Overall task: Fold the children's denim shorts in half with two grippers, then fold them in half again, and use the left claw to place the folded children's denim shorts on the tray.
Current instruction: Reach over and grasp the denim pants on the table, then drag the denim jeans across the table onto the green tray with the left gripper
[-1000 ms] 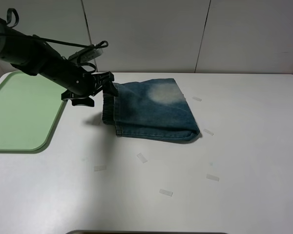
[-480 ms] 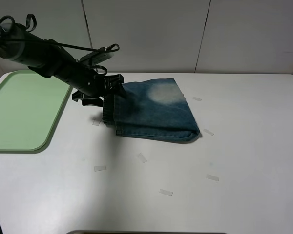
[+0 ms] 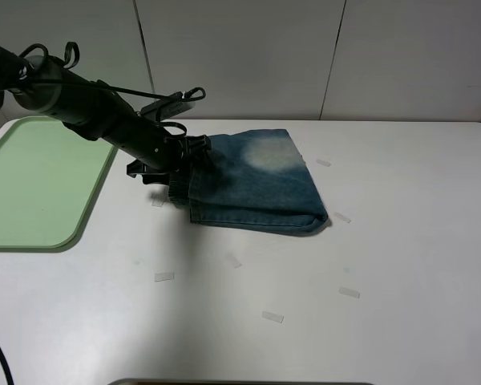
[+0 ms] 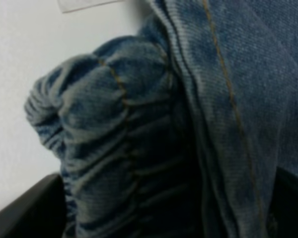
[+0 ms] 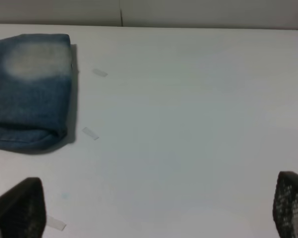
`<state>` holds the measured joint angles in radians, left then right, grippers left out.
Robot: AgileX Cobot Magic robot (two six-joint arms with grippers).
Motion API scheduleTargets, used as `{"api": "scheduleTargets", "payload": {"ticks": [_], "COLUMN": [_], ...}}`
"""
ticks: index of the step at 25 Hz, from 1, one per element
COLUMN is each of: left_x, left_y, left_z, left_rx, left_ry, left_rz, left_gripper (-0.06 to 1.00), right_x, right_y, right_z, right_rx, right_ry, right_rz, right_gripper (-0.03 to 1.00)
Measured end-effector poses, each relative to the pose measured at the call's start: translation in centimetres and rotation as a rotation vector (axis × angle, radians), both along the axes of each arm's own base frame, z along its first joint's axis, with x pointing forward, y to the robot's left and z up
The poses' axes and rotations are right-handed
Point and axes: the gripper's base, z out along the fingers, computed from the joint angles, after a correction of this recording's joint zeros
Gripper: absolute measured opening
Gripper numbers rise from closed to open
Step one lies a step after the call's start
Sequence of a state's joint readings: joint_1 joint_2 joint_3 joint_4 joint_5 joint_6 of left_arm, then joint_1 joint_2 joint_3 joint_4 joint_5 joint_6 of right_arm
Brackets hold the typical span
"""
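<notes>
The folded children's denim shorts lie on the white table, to the right of the pale green tray and apart from it. The left claw sits at the gathered waistband, jaws straddling the fabric; clamping cannot be confirmed. The right gripper is spread wide, holding nothing.

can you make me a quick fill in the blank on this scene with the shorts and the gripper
1. The folded denim shorts lie on the white ____.
2. The left gripper is at the gathered ____ end of the shorts.
3. The tray is pale ____ in colour.
4. The right gripper has its fingers ____, with nothing between them.

Missing words: table; waistband; green; open
</notes>
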<state>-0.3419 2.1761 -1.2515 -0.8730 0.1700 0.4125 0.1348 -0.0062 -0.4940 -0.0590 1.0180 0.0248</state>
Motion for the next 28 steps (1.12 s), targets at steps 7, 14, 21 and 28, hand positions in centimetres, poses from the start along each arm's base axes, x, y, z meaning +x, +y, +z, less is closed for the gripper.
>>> {"api": "scheduleTargets", "payload": {"ticks": [7,14,21,28], "left_x": [0.1,0.0,-0.1,-0.2], "left_y": [-0.9,-1.0,-1.2,-0.7], "left_z": [-0.4,-0.7,-0.3,3.5], "left_rx": [0.018,0.012,0.014,0.131], "left_ry": [-0.03,-0.016,-0.017,-0.121], "left_rz": [-0.002,0.006,-0.032,-0.258], "left_gripper": [0.64,0.24,0.24,0.21], "right_x": [0.0,0.0,0.0,0.0], "right_y": [0.0,0.0,0.0,0.0], "right_z": [0.0,0.0,0.0,0.0], "right_rx": [0.0,0.0,0.0,0.0], "right_ry": [0.0,0.0,0.0,0.0], "right_rz": [0.0,0.0,0.0,0.0], "right_gripper": [0.69,0.69,0.69,0.69]}}
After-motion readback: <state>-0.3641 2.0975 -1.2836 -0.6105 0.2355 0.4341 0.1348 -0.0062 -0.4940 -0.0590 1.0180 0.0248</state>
